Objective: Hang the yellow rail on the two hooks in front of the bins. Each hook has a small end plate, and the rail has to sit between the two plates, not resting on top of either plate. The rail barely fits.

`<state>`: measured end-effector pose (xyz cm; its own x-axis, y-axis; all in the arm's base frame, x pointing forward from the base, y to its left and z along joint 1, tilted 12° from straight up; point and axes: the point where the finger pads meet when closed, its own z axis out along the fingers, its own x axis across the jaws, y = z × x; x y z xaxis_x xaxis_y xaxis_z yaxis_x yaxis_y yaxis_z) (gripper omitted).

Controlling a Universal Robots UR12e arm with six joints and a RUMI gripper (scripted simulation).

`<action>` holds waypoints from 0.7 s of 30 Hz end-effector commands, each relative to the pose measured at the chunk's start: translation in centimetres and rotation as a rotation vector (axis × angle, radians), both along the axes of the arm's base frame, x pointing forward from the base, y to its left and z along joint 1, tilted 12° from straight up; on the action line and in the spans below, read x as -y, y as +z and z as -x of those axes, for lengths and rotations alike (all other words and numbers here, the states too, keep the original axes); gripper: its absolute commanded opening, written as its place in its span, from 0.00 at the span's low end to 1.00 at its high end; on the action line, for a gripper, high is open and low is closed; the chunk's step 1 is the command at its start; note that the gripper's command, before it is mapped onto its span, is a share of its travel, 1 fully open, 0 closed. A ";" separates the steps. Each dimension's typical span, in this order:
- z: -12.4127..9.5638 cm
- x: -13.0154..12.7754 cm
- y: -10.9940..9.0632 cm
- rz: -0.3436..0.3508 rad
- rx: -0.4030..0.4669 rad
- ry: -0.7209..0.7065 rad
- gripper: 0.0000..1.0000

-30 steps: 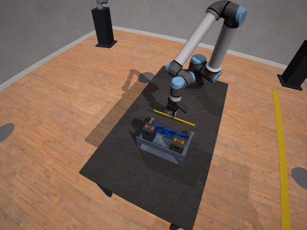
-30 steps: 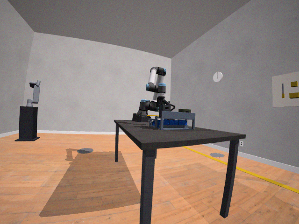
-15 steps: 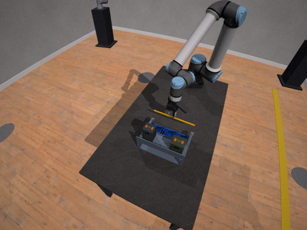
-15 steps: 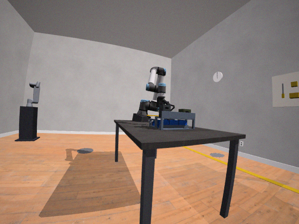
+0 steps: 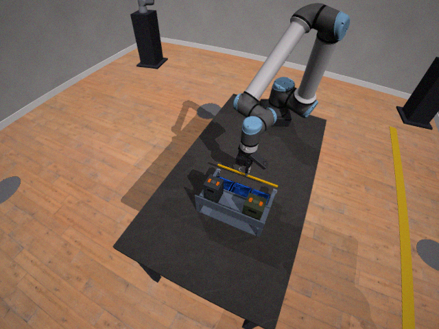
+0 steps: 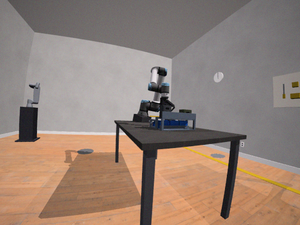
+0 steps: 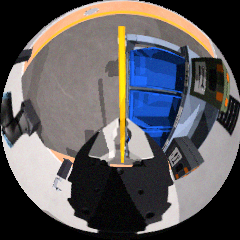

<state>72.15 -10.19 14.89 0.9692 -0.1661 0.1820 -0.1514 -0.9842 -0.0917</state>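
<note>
The yellow rail (image 5: 247, 175) is held level above the dark table (image 5: 184, 255), just off the arm-facing side of the grey rack (image 5: 226, 217) and running along that side. It is clamped near its middle by the gripper (image 5: 243, 168), whose fingers are nearly closed and pinch the thin bar. In the wrist view the rail (image 7: 121, 90) runs straight out from between the fingers, just beside the blue bins (image 7: 152, 90) in the rack. The hooks are too small to make out, so whether the rail touches them cannot be told. On top of the rack sit a black box (image 5: 213, 188) at one end and a green box (image 5: 254, 205) at the other. The arm (image 5: 274, 59) reaches down to the rack from its base at the table's far end.
</note>
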 end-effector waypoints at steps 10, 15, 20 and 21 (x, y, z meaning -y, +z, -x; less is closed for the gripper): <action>-0.6 0.0 0.5 0.004 0.005 0.002 0.00; -0.5 -0.1 0.4 0.004 0.004 0.003 0.00; -0.5 -0.1 0.4 0.004 0.003 0.003 0.00; -0.5 -0.1 0.4 0.004 0.003 0.003 0.00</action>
